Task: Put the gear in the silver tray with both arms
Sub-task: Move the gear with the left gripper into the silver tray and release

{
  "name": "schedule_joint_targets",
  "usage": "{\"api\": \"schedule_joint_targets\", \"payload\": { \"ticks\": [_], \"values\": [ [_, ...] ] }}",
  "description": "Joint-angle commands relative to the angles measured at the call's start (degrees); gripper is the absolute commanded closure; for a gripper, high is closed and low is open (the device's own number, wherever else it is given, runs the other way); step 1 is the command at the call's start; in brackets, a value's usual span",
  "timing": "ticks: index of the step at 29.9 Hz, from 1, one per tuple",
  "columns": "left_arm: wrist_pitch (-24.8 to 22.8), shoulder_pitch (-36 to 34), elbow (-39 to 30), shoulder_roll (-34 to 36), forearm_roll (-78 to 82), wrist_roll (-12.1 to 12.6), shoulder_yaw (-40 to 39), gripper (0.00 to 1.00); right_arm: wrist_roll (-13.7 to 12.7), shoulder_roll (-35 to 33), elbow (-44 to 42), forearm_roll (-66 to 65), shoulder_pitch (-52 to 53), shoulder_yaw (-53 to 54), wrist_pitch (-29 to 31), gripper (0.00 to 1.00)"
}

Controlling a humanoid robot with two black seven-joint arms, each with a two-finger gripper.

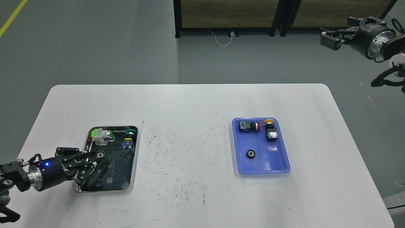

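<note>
The silver tray (133, 166) lies at the table's front left, with a dark scratched floor. My left gripper (98, 157) reaches in from the left, low over the tray's left half. It is shut on a small black gear with a silver centre (100, 154), held at its fingertips over the tray floor. A second black gear (250, 153) lies in the blue plastic tray (272, 160) to the right of centre. My right gripper (328, 37) is raised high at the top right, off the table. It is wide open and empty.
The silver tray's far end holds a green and white switch (101, 134), a green button (129, 131) and a small blue and yellow part (127, 143). The blue tray's far end holds a red button (250, 126) and a yellow button (269, 130).
</note>
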Motion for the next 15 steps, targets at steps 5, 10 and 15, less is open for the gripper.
{"api": "schedule_joint_targets", "payload": {
  "ticks": [5,10,15],
  "values": [
    [0.37,1.56,-0.32,-0.68,0.17,-0.15,0.30,0.77,0.00,1.94,-0.83,0.00,0.27,-0.09,-0.35,0.03],
    [0.37,1.91,-0.32,-0.86,0.09,-0.24,0.30,0.76,0.00,3.43,-1.79,0.00,1.06,-1.31,-0.35,0.03],
    [0.37,2.44,-0.32,-1.12,0.17,-0.50,0.48,0.74,0.00,5.10,-2.23,0.00,1.33,-2.37,-0.96,0.03]
  ]
}}
